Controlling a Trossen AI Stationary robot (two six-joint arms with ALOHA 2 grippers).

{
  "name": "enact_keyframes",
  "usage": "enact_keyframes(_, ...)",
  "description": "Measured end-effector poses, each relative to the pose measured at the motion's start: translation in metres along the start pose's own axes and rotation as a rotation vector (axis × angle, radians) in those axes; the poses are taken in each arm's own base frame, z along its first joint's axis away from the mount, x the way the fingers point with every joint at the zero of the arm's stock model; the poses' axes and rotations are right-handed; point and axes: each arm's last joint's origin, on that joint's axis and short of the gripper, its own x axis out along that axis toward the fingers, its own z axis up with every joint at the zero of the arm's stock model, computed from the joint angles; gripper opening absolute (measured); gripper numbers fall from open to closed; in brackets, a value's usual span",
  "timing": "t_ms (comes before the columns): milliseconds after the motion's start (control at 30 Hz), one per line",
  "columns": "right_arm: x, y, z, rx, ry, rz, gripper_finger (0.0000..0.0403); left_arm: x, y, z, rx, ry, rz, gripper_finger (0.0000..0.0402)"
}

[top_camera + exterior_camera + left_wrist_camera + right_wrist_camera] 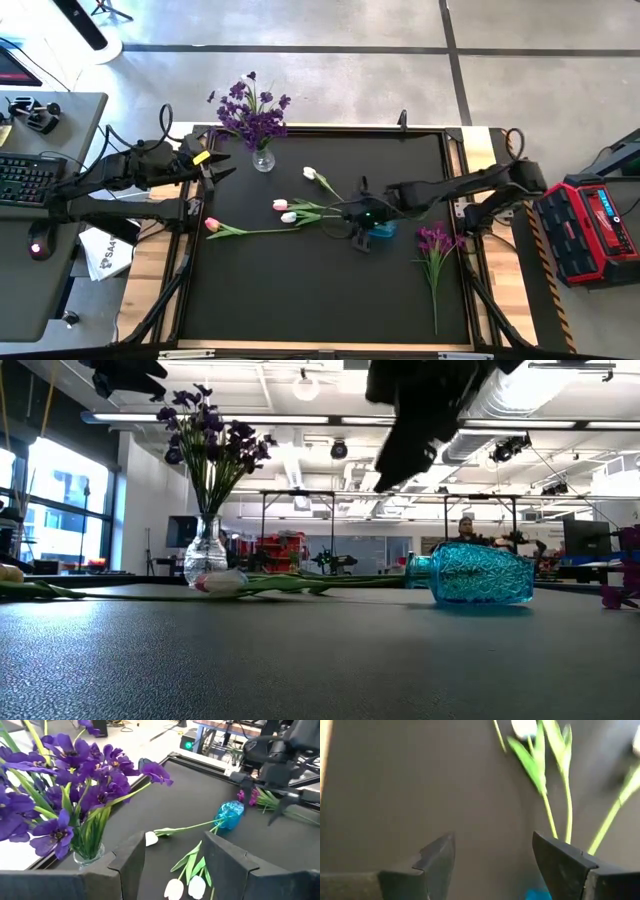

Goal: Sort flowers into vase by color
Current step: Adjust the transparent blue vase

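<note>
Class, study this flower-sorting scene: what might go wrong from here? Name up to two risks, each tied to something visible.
1. The blue vase lies on its side with tulip stems fanning from its mouth. The open right gripper hovering above could roll it or drag the stems.
2. The clear vase of purple flowers looks top-heavy, and the open left gripper sits beside it; a nudge might tip it.

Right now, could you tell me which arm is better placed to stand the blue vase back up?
Probably the right: its open gripper hovers beside the blue vase lying mid-table, while the left gripper waits near the clear vase.
</note>
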Motion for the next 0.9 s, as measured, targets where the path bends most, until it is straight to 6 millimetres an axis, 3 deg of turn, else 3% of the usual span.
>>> enact_keyframes(200, 0.011, -0.006, -0.005, -0.001, 0.171, -0.154, 0.0248, 0.001, -0.002, -0.001, 0.009, 0.014, -0.009, 0.0184)
enact_keyframes(433, 0.018, -0.027, -0.004, 0.002, 0.249, -0.192, 0.0248, 0.001, -0.001, -0.001, -0.016, 0.018, -0.01, 0.0184)
enact_keyframes(700, 0.02, -0.054, -0.002, 0.078, 0.285, -0.107, 0.0256, 0.001, -0.001, -0.001, -0.017, 0.019, -0.01, 0.0184)
enact_keyframes(900, 0.039, -0.057, -0.01, 0.09, 0.377, -0.076, 0.0286, 0.001, -0.004, 0.0, 0.006, 0.011, -0.068, 0.0184)
